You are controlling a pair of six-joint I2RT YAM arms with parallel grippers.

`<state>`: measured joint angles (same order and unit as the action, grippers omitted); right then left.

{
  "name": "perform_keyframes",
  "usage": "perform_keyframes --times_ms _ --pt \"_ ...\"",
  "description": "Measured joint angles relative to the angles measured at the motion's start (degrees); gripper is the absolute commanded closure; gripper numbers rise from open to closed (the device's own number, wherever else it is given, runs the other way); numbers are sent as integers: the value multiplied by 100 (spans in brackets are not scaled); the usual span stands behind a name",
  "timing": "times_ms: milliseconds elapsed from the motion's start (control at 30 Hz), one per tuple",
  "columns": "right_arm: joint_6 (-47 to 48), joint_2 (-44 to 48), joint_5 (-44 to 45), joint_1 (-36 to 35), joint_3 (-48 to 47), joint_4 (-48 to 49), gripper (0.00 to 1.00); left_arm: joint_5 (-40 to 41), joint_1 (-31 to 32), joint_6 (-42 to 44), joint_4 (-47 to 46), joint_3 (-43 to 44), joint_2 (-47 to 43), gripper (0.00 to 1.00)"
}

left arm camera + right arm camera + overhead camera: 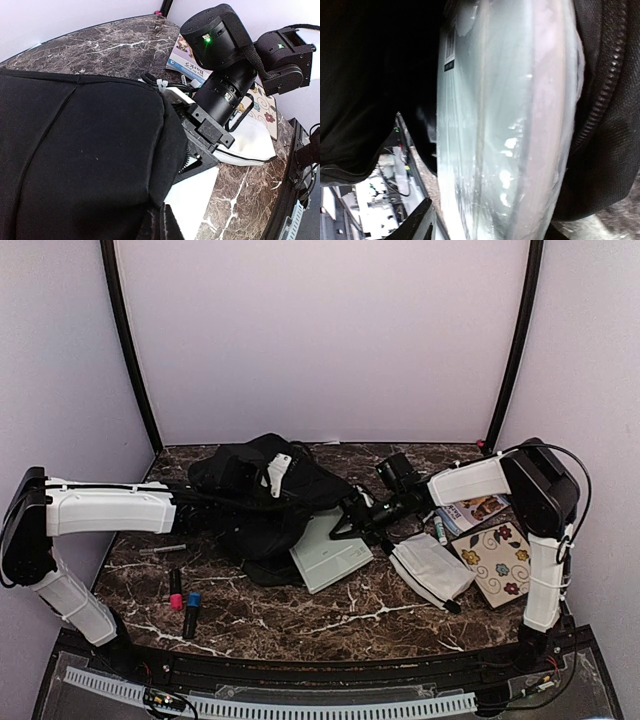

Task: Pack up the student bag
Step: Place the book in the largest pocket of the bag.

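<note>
Pale walls box in a dark, white-veined marble surface (330,625). Near its middle lies the student bag (250,485), a large black soft fabric backpack, slumped and bunched with its mouth turned toward the right arm. A flat, pale green pad in clear plastic wrap (335,558) lies half in that mouth. Its outer part rests on the marble and its inner edge goes under the raised black flap.

The right end effector (352,518) sits at the pad's inner end, right at the bag's opening. In its wrist view the wrapped pad fills the space between the jaws, with the bag's zipper (605,80) running along one side. One finger (417,222) stands just off the wrapper, so the jaws look parted and not pinching (the other finger is hidden).

The left arm (110,510) reaches in from the opposite side. Its end effector is buried in the fabric and closed. Black cloth drapes across its camera, so it seems to be holding a fold of the bag up.

From the right end effector the bag's interior lies leftward and slightly away, and the pad's length points roughly that way. The right arm is the nearer one for pushing it deeper. A white fabric pouch (432,570) and a flower-patterned book (497,558) lie on the marble to the right.
</note>
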<state>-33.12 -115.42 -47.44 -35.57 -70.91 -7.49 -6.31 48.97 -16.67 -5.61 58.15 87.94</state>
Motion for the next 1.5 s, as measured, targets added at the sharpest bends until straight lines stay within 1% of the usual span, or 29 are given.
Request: perform_keyframes --times_ms 133,200,233,333,500,600,700,733,833,933,967,1033,1100,1133,1167,1233,1367,1500 --pt "291 0 179 0 -2 -114 80 -61 0 42 57 2 11 100" --pt "238 0 -15 35 -2 -63 88 -103 0 44 111 2 22 100" --pt "173 2 -238 46 -52 13 89 -129 0 44 140 2 22 100" --pt "116 -7 -376 42 -138 127 94 -195 0 44 166 2 22 100" --pt "-164 -151 -662 55 -142 389 95 -317 0 103 210 0 22 100" --pt "-702 -186 -713 22 -24 916 97 -369 0 225 227 9 11 100" --pt "-1491 -118 -684 -63 321 1611 98 -444 0 485 289 149 11 100" --pt "-1788 -31 -660 -125 520 1851 96 -494 -2 562 319 238 11 100" --pt "-2284 155 -634 -302 715 2041 94 -769 0 686 448 560 11 100" --pt "-2527 157 -658 -452 555 2162 93 -1161 0 708 562 922 11 100" --pt "-2573 120 -682 -476 444 2164 90 -1283 4 708 592 1010 11 100" --pt "-2632 4 -726 -476 201 2267 82 -1460 15 704 654 1110 13 100" --pt "-2656 -153 -723 -433 20 2398 71 -1574 20 702 684 1128 13 100" --pt "-2634 -245 -704 -411 -48 2433 67 -1593 20 699 715 1128 13 100" --pt "-2577 -328 -656 -400 -79 2430 58 -1600 20 699 743 1123 17 100" --pt "-2481 -411 -553 -365 -83 2291 47 -1617 26 702 767 1097 17 100" --pt "-1705 -389 -136 -361 -116 1613 35 -1617 72 699 748 916 15 100" --pt "-960 -199 490 -426 -129 846 29 -1606 109 697 651 702 -2 100"
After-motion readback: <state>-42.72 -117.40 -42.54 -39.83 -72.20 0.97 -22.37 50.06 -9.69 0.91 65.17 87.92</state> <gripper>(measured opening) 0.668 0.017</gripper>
